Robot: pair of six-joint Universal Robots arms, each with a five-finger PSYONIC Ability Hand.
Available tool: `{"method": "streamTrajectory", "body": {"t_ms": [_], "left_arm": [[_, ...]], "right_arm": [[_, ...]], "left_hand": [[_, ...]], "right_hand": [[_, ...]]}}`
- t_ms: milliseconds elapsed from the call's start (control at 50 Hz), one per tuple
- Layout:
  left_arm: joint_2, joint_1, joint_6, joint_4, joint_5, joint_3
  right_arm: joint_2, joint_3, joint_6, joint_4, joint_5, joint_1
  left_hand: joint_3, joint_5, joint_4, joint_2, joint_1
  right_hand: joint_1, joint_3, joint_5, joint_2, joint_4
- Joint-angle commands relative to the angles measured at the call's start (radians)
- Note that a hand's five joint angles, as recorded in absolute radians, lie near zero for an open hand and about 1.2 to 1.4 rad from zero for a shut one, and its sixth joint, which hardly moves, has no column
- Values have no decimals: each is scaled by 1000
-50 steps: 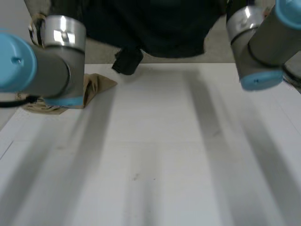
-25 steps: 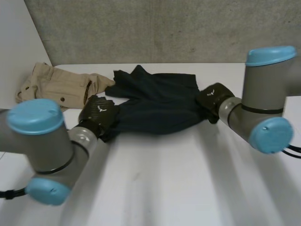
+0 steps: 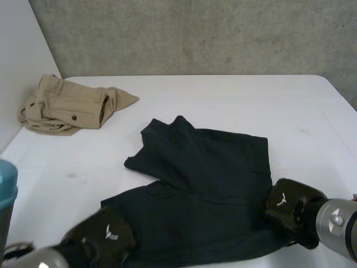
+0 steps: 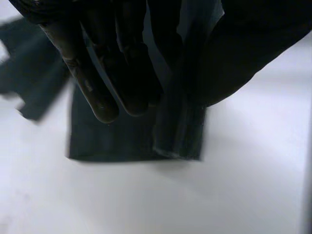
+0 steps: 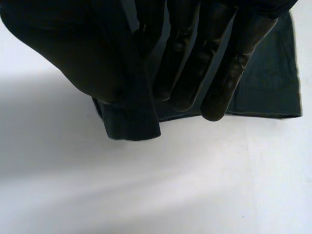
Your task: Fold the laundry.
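Observation:
A dark navy garment (image 3: pixel 206 178) lies spread over the middle and near part of the white table (image 3: pixel 251 100), partly doubled over itself. At its near left corner, my left hand (image 3: pixel 103 237) grips the cloth. The left wrist view shows the fingers (image 4: pixel 102 87) and thumb pinching the garment's edge (image 4: pixel 180 141). At the near right corner, my right hand (image 3: pixel 290 206) holds on the same way. In the right wrist view, its fingers (image 5: pixel 195 73) and thumb clamp the cloth corner (image 5: pixel 131 122) just above the table.
A crumpled beige garment (image 3: pixel 70 106) sits at the far left corner of the table. A grey wall (image 3: pixel 195 33) runs behind the table, and a white panel (image 3: pixel 22 67) stands along its left side.
Both hands have drawn the dark garment from the far side of the table toward the near edge and lowered it. It now lies spread flat.

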Motion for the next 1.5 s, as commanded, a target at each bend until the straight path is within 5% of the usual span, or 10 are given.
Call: {"method": "streamTrajectory", "body": {"t_ms": [20,280,640,660,720,840,960,1180,1300,1500], "left_arm": [[-221,9,2,346,-11,174],[-750,38,51,866,-81,626],[-1052,63,124,1111,-67,898],[-1050,63,124,1128,-66,884],[-1030,60,117,1231,-66,812],[-885,52,114,1442,-95,670],[-722,49,89,1414,-112,553],[-440,44,-217,952,-107,317],[-409,44,-375,779,-106,249],[-413,46,-439,782,-109,212]], "right_arm": [[200,-168,155,-169,17,1],[473,-444,224,-527,194,18],[855,-868,227,-746,260,52],[857,-871,227,-752,261,52],[851,-877,235,-766,277,55],[742,-839,347,-758,318,44],[481,-662,519,-720,282,41],[267,-310,724,-424,55,-58],[263,-158,849,-507,-53,-105],[361,-53,856,-741,-53,-132]], "left_hand": [[203,222,195,198,256],[203,222,195,198,256],[203,222,195,198,256],[203,222,195,198,256],[-991,-972,-999,-996,-938],[-1019,-999,-1027,-1024,-966],[-1019,-999,-1027,-1024,-966],[-1018,-999,-1026,-1023,-965],[-1009,-990,-1017,-1014,-956],[-1003,-984,-1011,-1008,-951]], "right_hand": [[414,212,225,229,206],[414,212,225,229,206],[400,198,211,216,192],[51,-150,-138,-133,-157],[-808,-1010,-997,-992,-1016],[-808,-1010,-997,-992,-1016],[-808,-1010,-997,-992,-1016],[-808,-1010,-997,-992,-1016],[-728,-929,-917,-912,-935],[-528,-729,-717,-712,-736]]}}
